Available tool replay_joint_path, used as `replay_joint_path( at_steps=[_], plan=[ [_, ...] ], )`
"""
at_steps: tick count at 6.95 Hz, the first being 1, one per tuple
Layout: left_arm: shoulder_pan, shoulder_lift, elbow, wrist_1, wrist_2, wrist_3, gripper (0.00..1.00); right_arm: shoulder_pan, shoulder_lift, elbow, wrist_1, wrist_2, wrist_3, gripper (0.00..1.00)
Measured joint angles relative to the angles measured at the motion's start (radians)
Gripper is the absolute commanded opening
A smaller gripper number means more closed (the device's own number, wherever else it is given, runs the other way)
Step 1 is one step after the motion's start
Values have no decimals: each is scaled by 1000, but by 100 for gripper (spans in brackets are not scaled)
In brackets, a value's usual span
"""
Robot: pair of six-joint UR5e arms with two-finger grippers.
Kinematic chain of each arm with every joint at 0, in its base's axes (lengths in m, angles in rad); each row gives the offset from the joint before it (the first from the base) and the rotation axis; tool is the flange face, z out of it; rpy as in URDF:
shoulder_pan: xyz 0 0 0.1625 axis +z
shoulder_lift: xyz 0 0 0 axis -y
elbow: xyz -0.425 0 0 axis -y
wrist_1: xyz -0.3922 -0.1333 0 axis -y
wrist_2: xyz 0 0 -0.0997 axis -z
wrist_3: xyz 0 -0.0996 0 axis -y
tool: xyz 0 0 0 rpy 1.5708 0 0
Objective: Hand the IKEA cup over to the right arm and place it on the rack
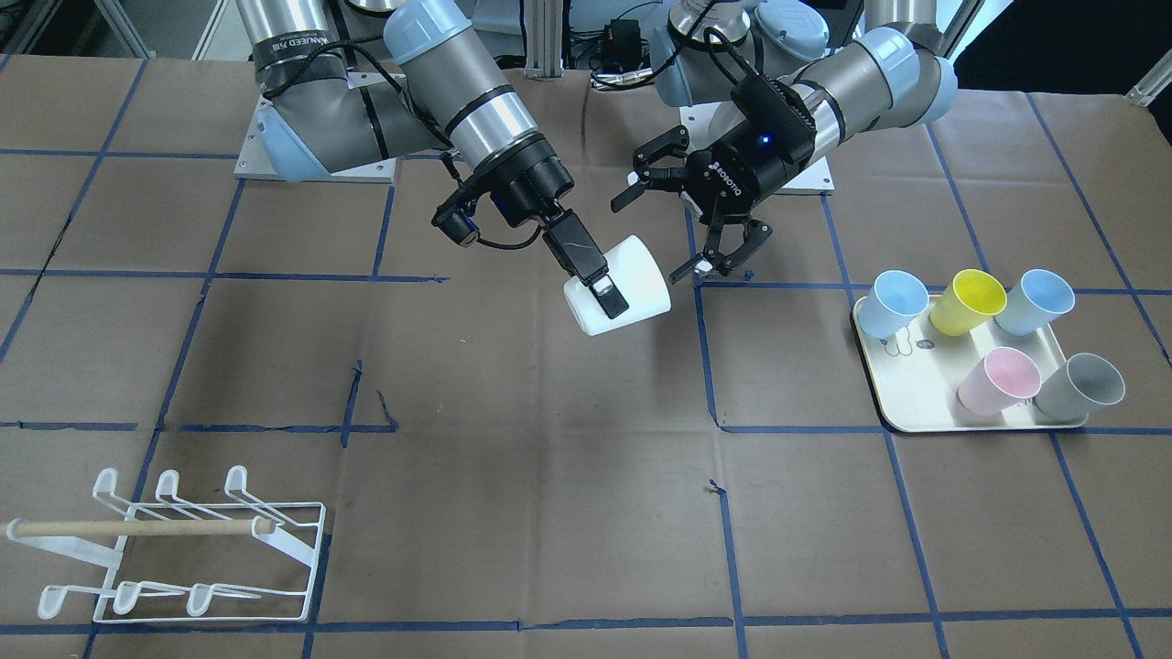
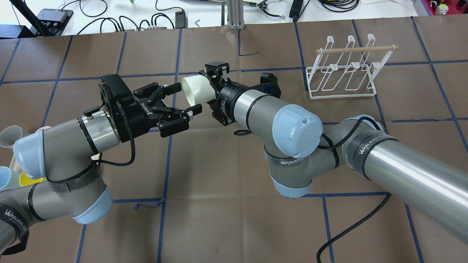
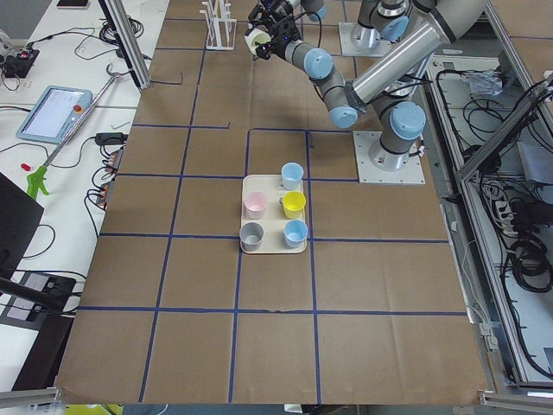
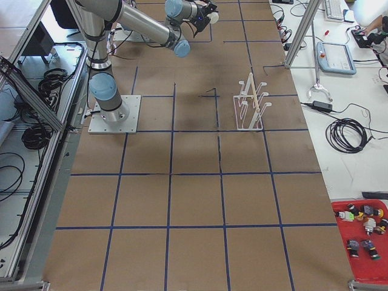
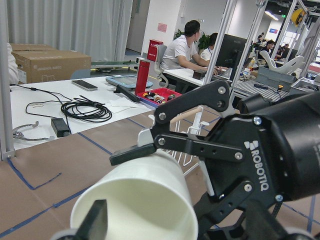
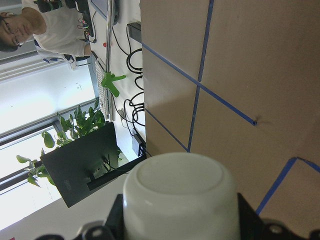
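Note:
A white IKEA cup (image 1: 632, 275) is held on its side above the table's middle. My right gripper (image 1: 612, 295) is shut on the cup at its base end; it also shows in the overhead view (image 2: 209, 91). The cup's mouth (image 2: 191, 91) points at my left gripper (image 2: 186, 98), which is open with its fingers spread just off the rim, one on each side. In the left wrist view the cup's mouth (image 5: 135, 200) fills the foreground. The right wrist view shows the cup's base (image 6: 180, 200). The white wire rack (image 1: 183, 549) with its wooden dowel stands empty, far off on my right.
A cream tray (image 1: 902, 389) on my left side holds several upright cups: blue (image 1: 893, 304), yellow (image 1: 966, 300), blue (image 1: 1035, 300), pink (image 1: 998, 380) and grey (image 1: 1080, 386). Brown paper with blue tape lines covers the table. Operators sit beyond the table's far edge.

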Motion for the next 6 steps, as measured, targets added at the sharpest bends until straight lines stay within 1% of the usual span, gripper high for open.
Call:
replay_joint_path(
  at_steps=[1, 2, 3, 4, 5, 6],
  plan=[
    [35, 8, 1, -4, 29, -2, 100, -20, 6, -15, -4, 3, -3, 25],
    [83, 15, 5, -9, 96, -25, 100, -53, 23, -27, -26, 7, -20, 22],
    [110, 12, 22, -14, 206, -82, 100, -102, 51, -44, -60, 8, -77, 20],
    [119, 3, 59, -56, 312, -130, 100, -152, 75, -72, -78, 7, -168, 20],
    [117, -2, 119, -161, 395, -152, 100, -191, 92, -107, -82, 1, -279, 20],
    [103, -5, 185, -291, 480, -160, 100, -219, 111, -140, -81, -25, -385, 20]
  ],
)
